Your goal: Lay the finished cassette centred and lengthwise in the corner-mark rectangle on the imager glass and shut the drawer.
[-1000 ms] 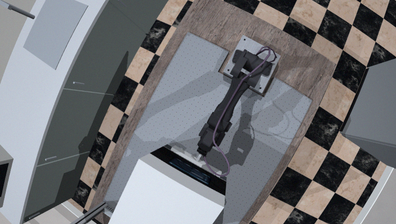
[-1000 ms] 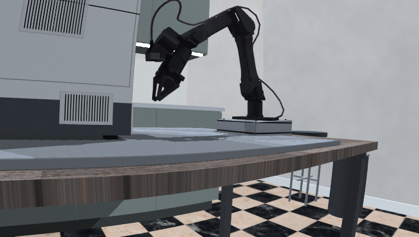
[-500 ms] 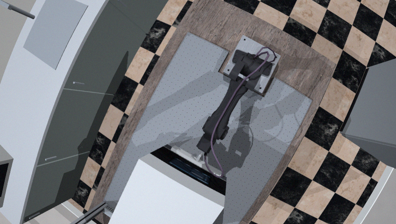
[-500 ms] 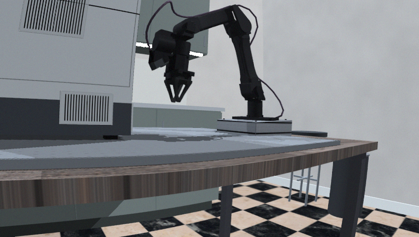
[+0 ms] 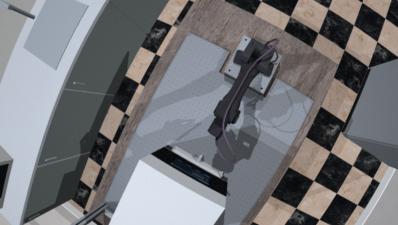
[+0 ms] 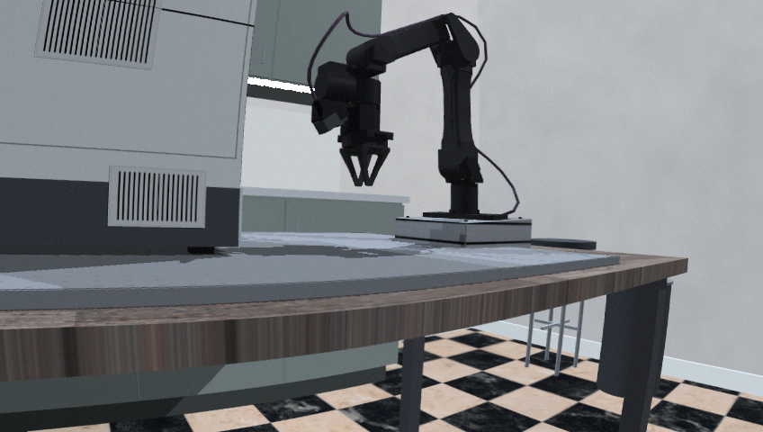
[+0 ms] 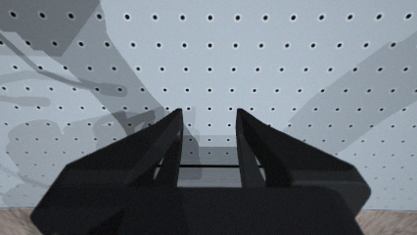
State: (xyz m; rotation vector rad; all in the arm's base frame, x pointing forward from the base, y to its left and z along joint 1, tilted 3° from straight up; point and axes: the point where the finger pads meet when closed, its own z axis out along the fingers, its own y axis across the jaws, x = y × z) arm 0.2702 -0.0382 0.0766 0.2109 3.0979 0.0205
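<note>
The gel imager IM (image 5: pixel 167 195) (image 6: pixel 107 106) is a big white and grey box with a dark base at one end of the perforated board (image 5: pixel 181 83) (image 6: pixel 321 267) (image 7: pixel 294 49). Its white drawer front (image 5: pixel 189 156) with a small handle (image 5: pixel 200 157) lies close against the dark base. A narrow bluish glossy strip (image 5: pixel 189 170) shows behind it. I cannot make out the cassette FINISHED. In the side view no drawer sticks out past the imager's front edge. My gripper (image 5: pixel 215 132) (image 6: pixel 365 184) (image 7: pixel 209 117) hangs high above the board, pointing straight down, away from the imager. Its fingers stand partly apart with nothing between them.
The arm stands on a grey base plate (image 5: pixel 262 83) (image 6: pixel 462 229) at the far end of the board. A purple cable (image 5: pixel 227 150) loops off the arm toward the imager. The wooden table edge (image 5: pixel 212 22) (image 6: pixel 374 315) runs around the board.
</note>
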